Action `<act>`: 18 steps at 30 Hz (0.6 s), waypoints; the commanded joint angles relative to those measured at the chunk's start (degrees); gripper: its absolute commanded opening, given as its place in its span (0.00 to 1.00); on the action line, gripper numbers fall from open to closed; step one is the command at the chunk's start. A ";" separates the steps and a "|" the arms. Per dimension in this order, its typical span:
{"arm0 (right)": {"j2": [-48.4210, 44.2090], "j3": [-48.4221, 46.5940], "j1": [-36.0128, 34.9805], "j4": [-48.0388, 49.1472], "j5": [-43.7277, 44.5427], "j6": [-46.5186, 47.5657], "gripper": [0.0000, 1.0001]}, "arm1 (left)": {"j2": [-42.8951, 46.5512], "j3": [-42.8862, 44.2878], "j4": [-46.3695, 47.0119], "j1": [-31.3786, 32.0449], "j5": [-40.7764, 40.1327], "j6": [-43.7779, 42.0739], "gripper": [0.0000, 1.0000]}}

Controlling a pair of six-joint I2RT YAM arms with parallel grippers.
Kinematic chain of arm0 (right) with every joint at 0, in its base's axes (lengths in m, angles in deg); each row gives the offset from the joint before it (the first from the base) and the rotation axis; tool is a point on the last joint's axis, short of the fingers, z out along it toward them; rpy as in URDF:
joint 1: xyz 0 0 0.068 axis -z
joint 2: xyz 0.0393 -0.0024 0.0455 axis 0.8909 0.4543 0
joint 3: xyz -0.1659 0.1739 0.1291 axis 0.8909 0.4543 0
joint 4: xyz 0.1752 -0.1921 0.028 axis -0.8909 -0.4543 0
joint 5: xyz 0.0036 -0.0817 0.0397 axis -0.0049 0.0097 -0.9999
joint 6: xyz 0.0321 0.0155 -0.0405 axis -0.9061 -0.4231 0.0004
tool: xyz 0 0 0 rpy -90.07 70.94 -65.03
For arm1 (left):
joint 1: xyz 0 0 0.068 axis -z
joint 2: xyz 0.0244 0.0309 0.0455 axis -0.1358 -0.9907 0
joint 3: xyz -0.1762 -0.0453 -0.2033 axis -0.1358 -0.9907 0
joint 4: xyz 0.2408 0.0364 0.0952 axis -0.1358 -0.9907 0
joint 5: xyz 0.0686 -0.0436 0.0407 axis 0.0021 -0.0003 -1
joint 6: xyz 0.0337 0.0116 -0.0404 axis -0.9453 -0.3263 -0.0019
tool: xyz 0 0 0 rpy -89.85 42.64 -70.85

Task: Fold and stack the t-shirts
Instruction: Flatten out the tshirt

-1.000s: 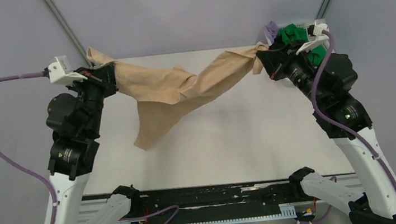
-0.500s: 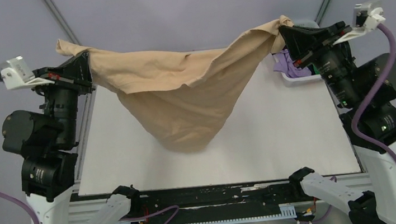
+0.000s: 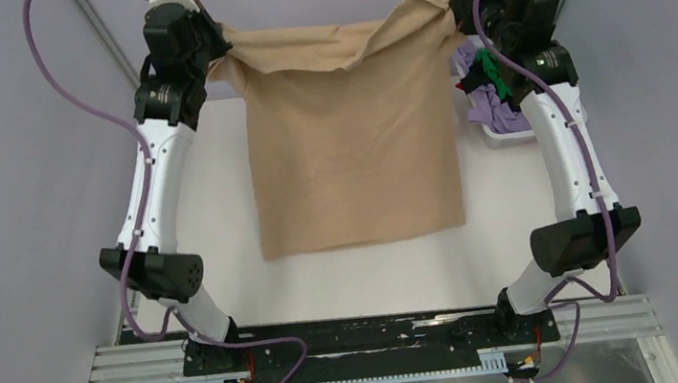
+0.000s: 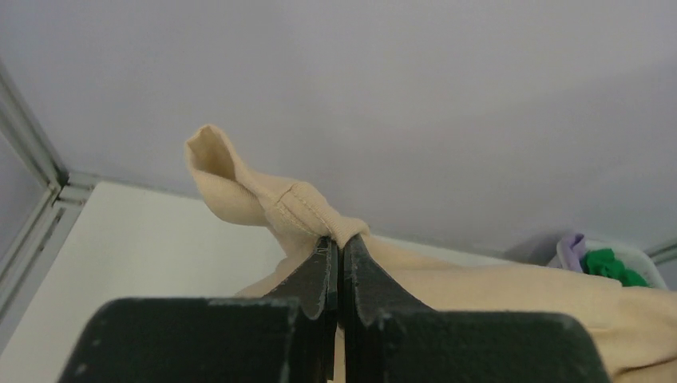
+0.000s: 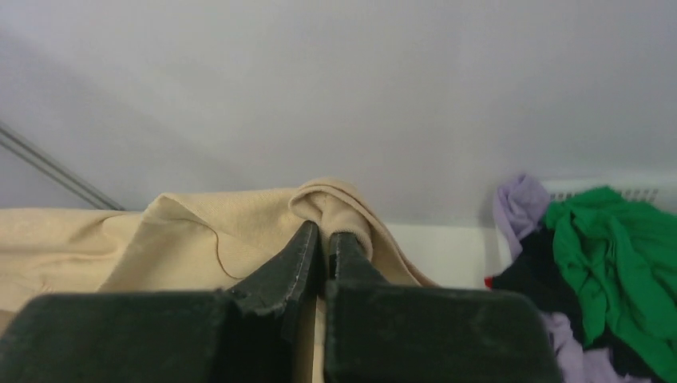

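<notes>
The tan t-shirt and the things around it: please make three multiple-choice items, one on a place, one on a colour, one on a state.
1. Where does the white basket stand?
A. at the far right of the table
B. at its near left corner
C. in its middle

2. Which colour is the t-shirt that hangs between the arms?
A. green
B. tan
C. black

3. How are the left gripper and the right gripper?
A. both open
B. only one shut
C. both shut on the t-shirt

Answers: 1 A, the top view shows it there. 2 B, the spread cloth is tan. 3 C, each wrist view shows cloth pinched between closed fingers.
</notes>
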 commanded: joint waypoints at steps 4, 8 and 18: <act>2.15 -21.48 3.00 9.36 -5.74 0.69 0.00 | -8.11 32.06 -1.97 -2.42 6.80 -2.41 0.00; -3.51 -12.09 3.15 10.06 -6.46 1.68 0.00 | -3.05 25.07 0.39 -2.78 7.04 -2.84 0.00; -28.05 37.27 3.12 5.20 -13.91 -8.78 0.04 | 25.70 -36.84 15.24 -2.80 5.73 -0.34 0.07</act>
